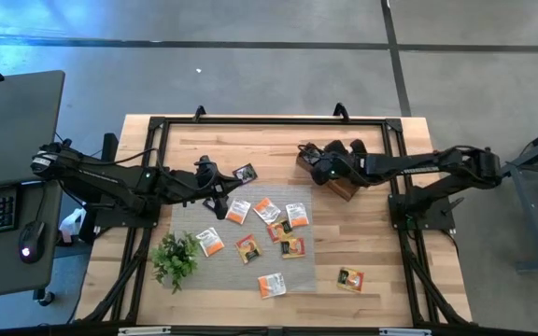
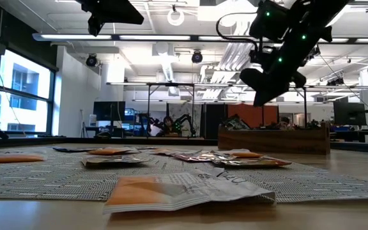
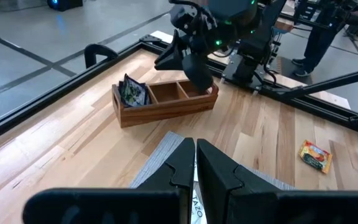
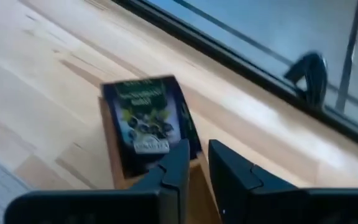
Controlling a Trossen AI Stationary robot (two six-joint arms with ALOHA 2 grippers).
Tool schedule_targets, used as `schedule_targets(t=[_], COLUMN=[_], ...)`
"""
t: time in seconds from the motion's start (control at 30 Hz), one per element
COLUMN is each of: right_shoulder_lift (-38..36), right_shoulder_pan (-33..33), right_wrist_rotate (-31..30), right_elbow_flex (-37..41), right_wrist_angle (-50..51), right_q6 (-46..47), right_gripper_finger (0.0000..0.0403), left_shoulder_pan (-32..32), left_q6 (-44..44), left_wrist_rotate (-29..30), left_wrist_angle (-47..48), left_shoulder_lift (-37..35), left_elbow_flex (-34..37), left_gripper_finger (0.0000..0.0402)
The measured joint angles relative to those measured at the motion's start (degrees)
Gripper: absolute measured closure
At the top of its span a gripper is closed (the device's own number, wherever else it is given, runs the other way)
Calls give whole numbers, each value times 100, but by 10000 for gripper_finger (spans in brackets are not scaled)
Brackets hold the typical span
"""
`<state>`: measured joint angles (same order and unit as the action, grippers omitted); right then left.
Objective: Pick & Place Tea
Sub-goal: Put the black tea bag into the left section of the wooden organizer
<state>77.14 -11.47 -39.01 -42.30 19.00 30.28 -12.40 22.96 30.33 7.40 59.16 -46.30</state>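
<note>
Wooden tabletop (image 1: 381,271), grey woven mat (image 1: 190,219) at centre.

Right gripper (image 4: 194,163) above wooden compartment box (image 3: 166,102), fingers slightly parted, empty; dark sachet (image 4: 145,127) already standing in end compartment. Could snag that sachet while lifting away.

Left gripper (image 3: 194,163) over mat edge, fingers closed, empty.

Roughly ten tea sachets (image 1: 247,248) loose on mat and tabletop, one green plant sprig (image 1: 176,259), one box.

I see my right gripper (image 4: 194,163), fingers slightly parted, just above a wooden box (image 4: 114,158); a black tea sachet (image 4: 146,121) leans inside its end compartment, free of the fingers.
</note>
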Motion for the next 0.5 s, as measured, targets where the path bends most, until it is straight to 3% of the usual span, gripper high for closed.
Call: schedule_targets(t=[0.13,0.23,0.33,0.5], right_shoulder_lift=[83,249,427,856], right_shoulder_pan=[-46,-126,-226,-463], right_wrist_rotate=[373,1146,1868,1583], right_elbow_flex=[0,0,-6,-4], right_wrist_angle=[-801,-1600,-2133,-2024], right_q6=[-903,-1695,-1871,-2009], right_gripper_finger=[381,399,398,399], left_shoulder_pan=[0,0,0,0], left_q6=[0,2,2,3], left_wrist_rotate=[2,3,4,7], left_wrist_angle=[-4,-8,-16,-10], left_shoulder_lift=[0,0,0,0], left_elbow_flex=[0,0,2,1], left_gripper_finger=[385,385,385,385])
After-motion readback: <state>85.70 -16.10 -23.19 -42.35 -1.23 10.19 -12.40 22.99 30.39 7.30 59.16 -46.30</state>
